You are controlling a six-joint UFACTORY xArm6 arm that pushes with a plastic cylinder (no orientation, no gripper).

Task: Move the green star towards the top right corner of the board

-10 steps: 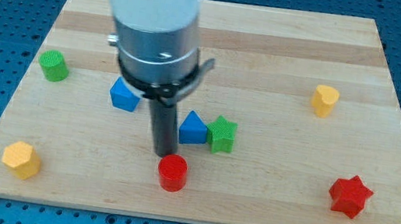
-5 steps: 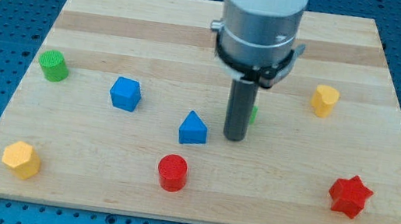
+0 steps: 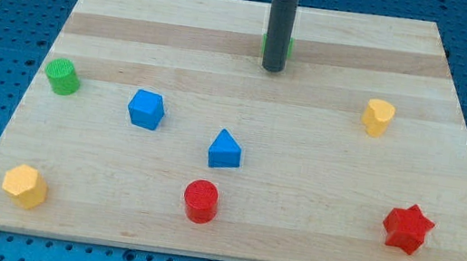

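The green star sits near the view's top centre of the wooden board, mostly hidden behind my dark rod; only slivers of green show beside it. My tip rests on the board just in front of the star, on its lower side, touching or nearly touching it. The board's top right corner lies well to the view's right of the star.
A green cylinder at the left, a blue cube and a blue triangular block in the middle. A red cylinder, a yellow hexagon, a red star and a yellow block also stand here.
My tip has swept from beside the red cylinder up and to the right, then toward the view's top. The green star has moved with it from beside the blue triangular block to the top centre.
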